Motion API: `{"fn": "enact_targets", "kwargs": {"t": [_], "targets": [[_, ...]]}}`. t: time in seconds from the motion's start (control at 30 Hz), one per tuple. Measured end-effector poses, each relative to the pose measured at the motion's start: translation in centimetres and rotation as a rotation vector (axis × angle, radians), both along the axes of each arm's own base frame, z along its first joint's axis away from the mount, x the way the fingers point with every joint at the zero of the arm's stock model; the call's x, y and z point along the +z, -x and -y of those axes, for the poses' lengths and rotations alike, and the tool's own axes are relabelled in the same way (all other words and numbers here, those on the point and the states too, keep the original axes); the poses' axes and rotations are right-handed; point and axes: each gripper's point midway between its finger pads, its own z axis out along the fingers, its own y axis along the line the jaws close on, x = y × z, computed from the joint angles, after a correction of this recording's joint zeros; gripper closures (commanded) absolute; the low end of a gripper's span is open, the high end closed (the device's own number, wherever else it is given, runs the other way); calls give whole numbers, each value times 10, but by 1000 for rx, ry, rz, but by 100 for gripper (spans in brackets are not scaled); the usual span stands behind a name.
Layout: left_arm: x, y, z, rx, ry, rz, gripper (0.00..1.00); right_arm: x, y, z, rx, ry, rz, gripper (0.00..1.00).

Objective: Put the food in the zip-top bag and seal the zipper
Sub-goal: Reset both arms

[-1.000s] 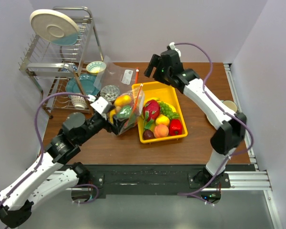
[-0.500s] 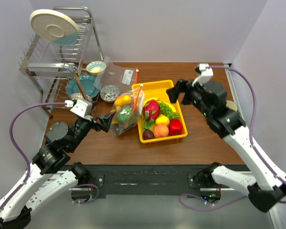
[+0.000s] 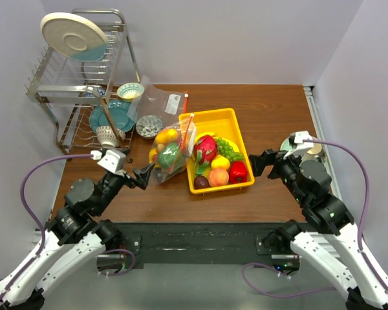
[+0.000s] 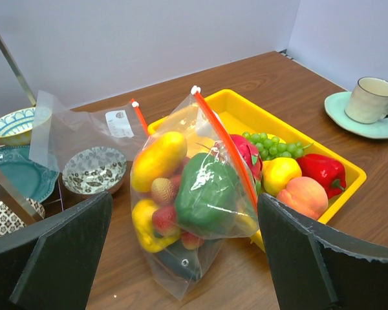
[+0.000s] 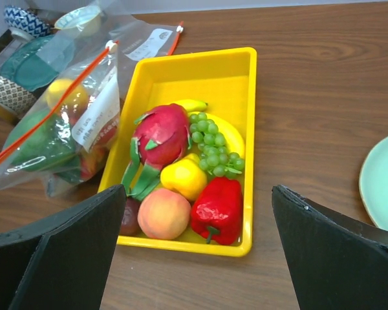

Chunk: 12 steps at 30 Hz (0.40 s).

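Black jaws are seen apart on the left gripper (image 3: 141, 176), held just beside the filled zip-top bag (image 3: 168, 155), which is propped against the yellow tray (image 3: 236, 119). More food (image 3: 216, 165) is seen lying in the tray. The right gripper (image 3: 261, 161) is poised near the tray's right side, jaws apart. Loading is judged finished: the zipper (image 4: 223, 145) is pressed closed.

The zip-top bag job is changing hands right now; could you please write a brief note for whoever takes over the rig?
Left pincer: open, empty, facing the zip-top bag.
Right pincer: open, empty, right of the yellow tray.
Bag: filled, at the tray's left side, green pepper inside.
Done: several items bagged.
Left: nothing; the zipper is sealed, and the food in the tray stays there.
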Motion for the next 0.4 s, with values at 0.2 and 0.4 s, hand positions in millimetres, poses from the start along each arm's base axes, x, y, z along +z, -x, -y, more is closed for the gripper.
{"fn": "enact_targets", "kwargs": {"t": [0.2,0.4], "targets": [[-10,0,2,-12,-13,-11,2,-12,-3,3,-24,28,-39,2],[-15,-2,8,-29,-30,-29,2,-26,-5,3,-32,58,-94,1]]}}
